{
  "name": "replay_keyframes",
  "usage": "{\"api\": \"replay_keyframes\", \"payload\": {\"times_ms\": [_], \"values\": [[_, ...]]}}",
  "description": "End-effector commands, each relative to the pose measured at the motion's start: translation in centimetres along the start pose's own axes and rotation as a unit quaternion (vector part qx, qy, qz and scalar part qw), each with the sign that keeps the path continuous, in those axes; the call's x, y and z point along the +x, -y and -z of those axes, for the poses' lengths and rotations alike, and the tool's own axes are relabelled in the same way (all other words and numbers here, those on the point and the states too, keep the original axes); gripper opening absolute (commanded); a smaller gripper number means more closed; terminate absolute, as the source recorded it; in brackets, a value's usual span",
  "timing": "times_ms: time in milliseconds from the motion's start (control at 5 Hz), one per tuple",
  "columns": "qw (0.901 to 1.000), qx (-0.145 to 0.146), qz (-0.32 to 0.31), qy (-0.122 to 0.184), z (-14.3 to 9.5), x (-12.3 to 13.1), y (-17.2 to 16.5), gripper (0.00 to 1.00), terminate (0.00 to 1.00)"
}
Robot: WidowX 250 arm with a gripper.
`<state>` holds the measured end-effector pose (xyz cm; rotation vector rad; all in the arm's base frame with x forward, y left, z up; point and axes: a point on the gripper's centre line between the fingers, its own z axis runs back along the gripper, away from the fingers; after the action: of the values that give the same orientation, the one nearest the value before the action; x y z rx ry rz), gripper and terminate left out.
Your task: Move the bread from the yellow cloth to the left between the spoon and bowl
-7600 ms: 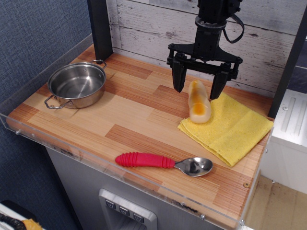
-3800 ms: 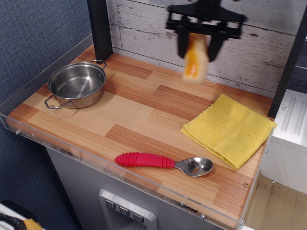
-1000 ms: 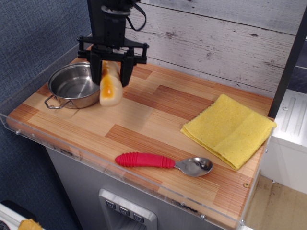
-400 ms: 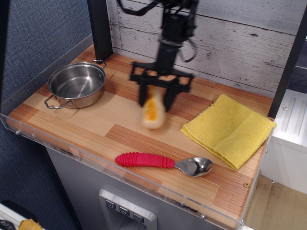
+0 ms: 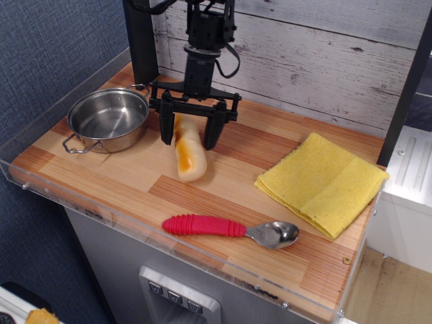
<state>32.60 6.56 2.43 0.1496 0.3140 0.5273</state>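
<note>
The bread (image 5: 188,154), a pale roll with an orange-yellow top, is on the wooden table (image 5: 135,172) with its near end touching the surface. It sits between the steel bowl (image 5: 108,119) at the left and the red-handled spoon (image 5: 229,229) near the front edge. My gripper (image 5: 189,133) stands over the bread's far end, with one finger (image 5: 167,127) on each side, open around it. The yellow cloth (image 5: 322,182) lies bare at the right.
A clear plastic rim (image 5: 169,233) runs along the table's front and left edges. A black post (image 5: 140,40) stands at the back left behind the bowl. A white plank wall (image 5: 324,61) closes the back.
The bread went up off the yellow cloth in my gripper, swung left over by the bowl, then back toward the middle. Now it is lowered onto the table between the bowl and the spoon.
</note>
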Motion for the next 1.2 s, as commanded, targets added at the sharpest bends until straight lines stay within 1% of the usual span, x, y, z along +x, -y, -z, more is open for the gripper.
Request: {"api": "replay_keyframes", "payload": {"times_ms": [0,200,400,600,800,1000], "values": [[0.9994,-0.008,-0.008,0.033,-2.5,-0.8,-2.9,1.0,0.0],[0.9986,-0.017,0.003,0.051,-3.2,-1.1,-3.4,1.0,0.0],[0.9966,-0.019,0.011,0.079,-4.7,-1.5,-3.2,1.0,0.0],[0.9932,-0.019,0.028,0.111,-6.6,-2.2,-1.0,1.0,0.0],[0.9853,-0.04,0.056,0.156,-7.8,-3.1,-0.4,1.0,0.0],[0.9642,-0.075,0.077,0.242,-9.1,-3.9,-0.5,1.0,0.0]]}}
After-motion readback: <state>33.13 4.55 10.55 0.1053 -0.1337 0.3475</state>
